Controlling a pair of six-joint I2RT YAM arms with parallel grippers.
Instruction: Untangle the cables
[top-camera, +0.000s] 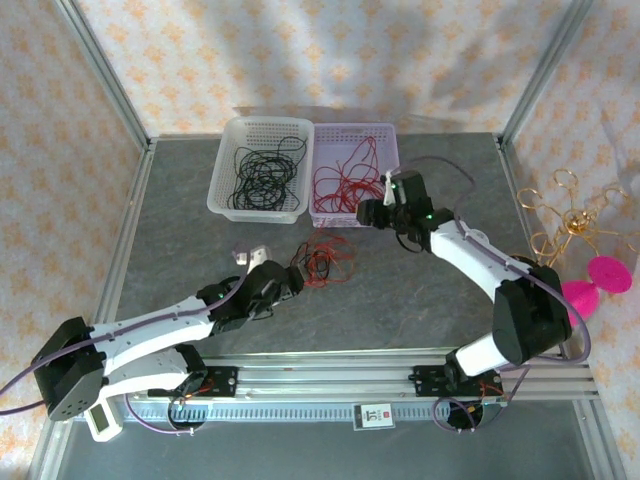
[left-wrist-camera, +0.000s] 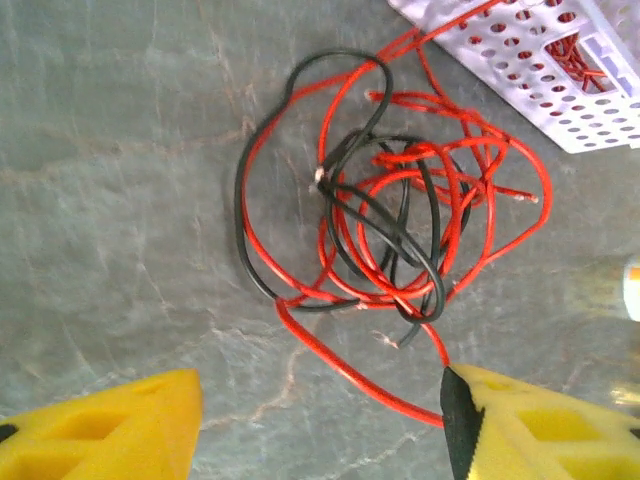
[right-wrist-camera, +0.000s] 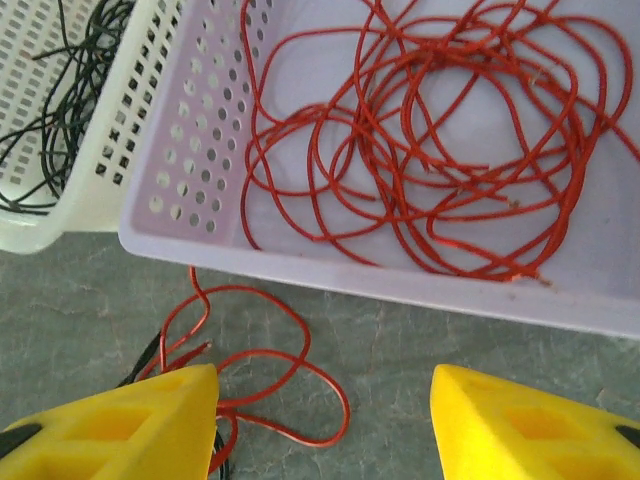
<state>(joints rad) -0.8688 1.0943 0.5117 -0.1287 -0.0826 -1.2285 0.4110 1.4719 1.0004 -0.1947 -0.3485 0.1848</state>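
The cables, a fist-sized knot of red and black wires (top-camera: 322, 260), lie on the grey table in front of the baskets. In the left wrist view the cables (left-wrist-camera: 385, 215) spread just ahead of my left gripper (left-wrist-camera: 320, 425), which is open. One red strand trails back and passes below its right finger (left-wrist-camera: 520, 425), and nothing sits between the jaws. My left gripper (top-camera: 290, 278) is just left of the knot. My right gripper (top-camera: 372, 212) hovers open at the near rim of the lilac basket, above and right of the knot. Red loops (right-wrist-camera: 262, 353) of the cables lie beside its left finger (right-wrist-camera: 120, 430).
A white basket (top-camera: 262, 124) holds loose black wires. Next to it, a lilac basket (top-camera: 355, 128) holds loose red wires (right-wrist-camera: 440, 150). A gold wire ornament (top-camera: 570, 215) and a pink object (top-camera: 600, 275) stand at the right edge. A metal rail runs along the near edge.
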